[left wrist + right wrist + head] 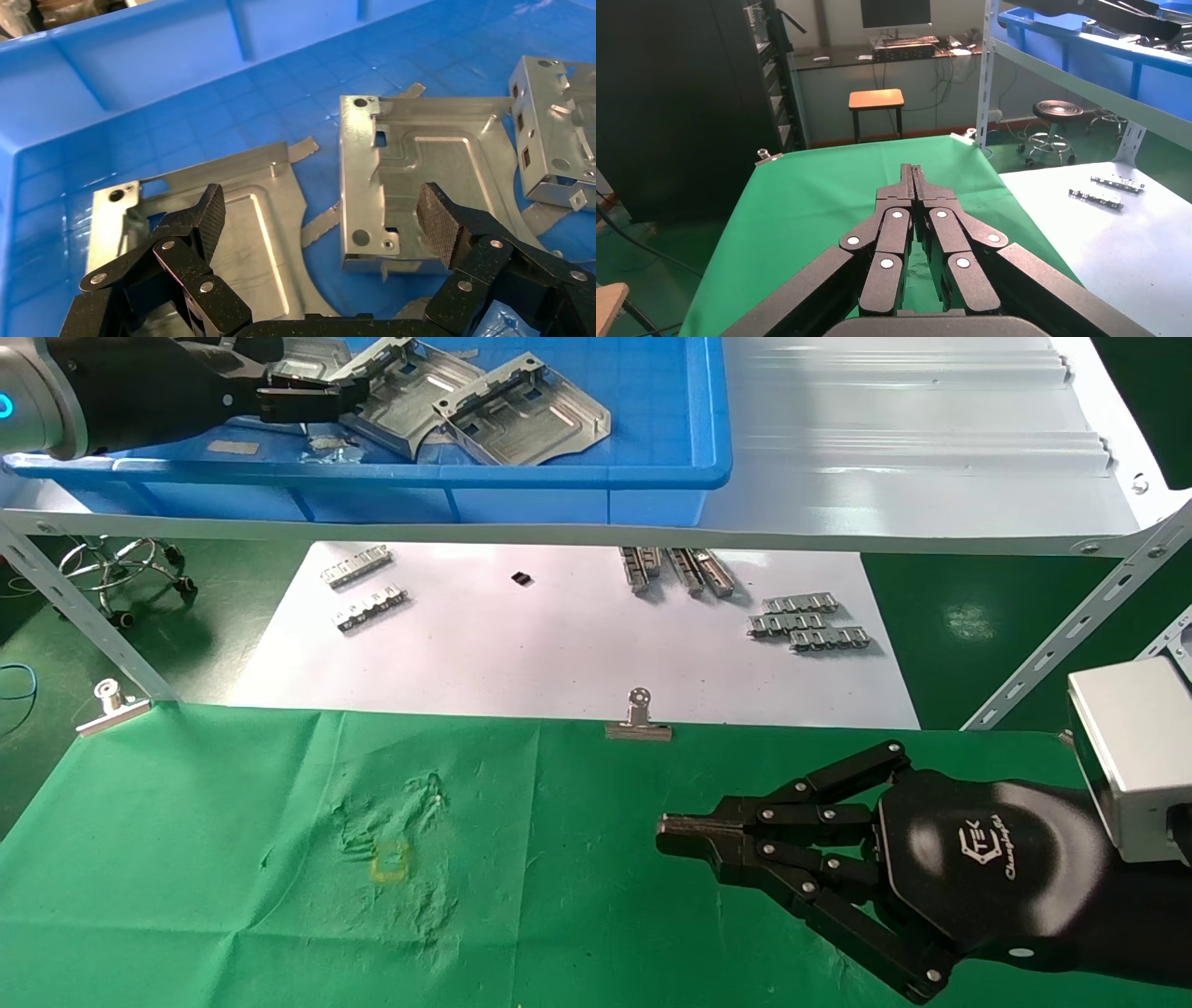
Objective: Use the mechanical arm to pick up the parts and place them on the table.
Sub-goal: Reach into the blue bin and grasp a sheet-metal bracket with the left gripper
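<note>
The table [233,859] with green cloth carries no part. The blue bin [652,477] on the white shelf [913,449] beyond its far edge holds 3 parts [422,189]. The left gripper [323,217] hangs spread wide above them. The right gripper [666,834], fingers pressed together on nothing, hovers near the table's right edge.

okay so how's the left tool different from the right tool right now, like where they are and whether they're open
The left tool is up inside the blue bin on the shelf, over the metal parts; the right tool hovers high over the green table. The left tool is open, fingers spread with nothing between them; the right tool is shut, tips together and empty. Both are black with jointed linkage fingers.
</note>
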`<state>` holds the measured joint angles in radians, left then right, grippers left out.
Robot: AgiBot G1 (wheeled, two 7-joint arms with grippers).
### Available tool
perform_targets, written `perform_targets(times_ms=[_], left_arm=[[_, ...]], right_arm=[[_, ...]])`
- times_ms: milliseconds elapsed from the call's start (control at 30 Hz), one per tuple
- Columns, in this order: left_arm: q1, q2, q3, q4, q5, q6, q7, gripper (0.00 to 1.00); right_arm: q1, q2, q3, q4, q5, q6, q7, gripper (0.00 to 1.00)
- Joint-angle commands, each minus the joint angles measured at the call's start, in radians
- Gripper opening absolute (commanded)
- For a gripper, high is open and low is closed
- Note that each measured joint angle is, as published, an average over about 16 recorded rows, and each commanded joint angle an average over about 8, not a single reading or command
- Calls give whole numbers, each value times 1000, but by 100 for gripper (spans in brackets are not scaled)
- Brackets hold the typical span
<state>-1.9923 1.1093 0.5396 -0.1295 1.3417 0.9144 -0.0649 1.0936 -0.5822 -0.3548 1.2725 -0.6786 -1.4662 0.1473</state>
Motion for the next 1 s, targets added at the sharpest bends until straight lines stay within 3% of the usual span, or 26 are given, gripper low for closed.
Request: perform_targets(times_ms=[33,1000], left_arm=[[-6,9,1,19,1,2,15,2],[-25,63,-11,111,-13,-63,148,0]], right_arm=[[0,0,0,0,0,0,0,0],[0,0,0,0,0,0,0,0]])
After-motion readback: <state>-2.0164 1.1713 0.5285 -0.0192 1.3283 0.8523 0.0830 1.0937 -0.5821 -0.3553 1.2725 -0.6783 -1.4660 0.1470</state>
